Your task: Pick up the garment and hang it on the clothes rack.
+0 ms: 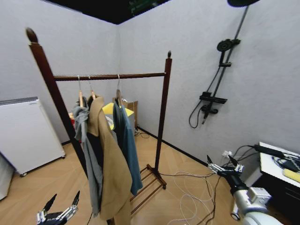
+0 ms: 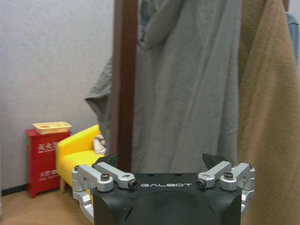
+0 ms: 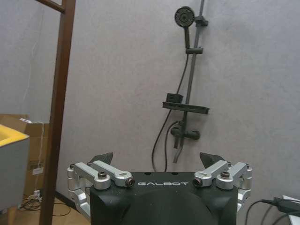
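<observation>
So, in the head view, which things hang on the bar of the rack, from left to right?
Grey hooded jacket → long tan coat → teal-blue garment, all on the clothes rack.

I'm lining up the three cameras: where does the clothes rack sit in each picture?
Head view: the clothes rack stands centre-left, both posts and top bar, with the grey hooded jacket hanging on it and the shower fixture on the wall to its right.
Left wrist view: one post, upright beside the grey hooded jacket.
Right wrist view: one post, with the shower fixture on the wall beyond.
Shared landmarks: jacket, shower fixture.
</observation>
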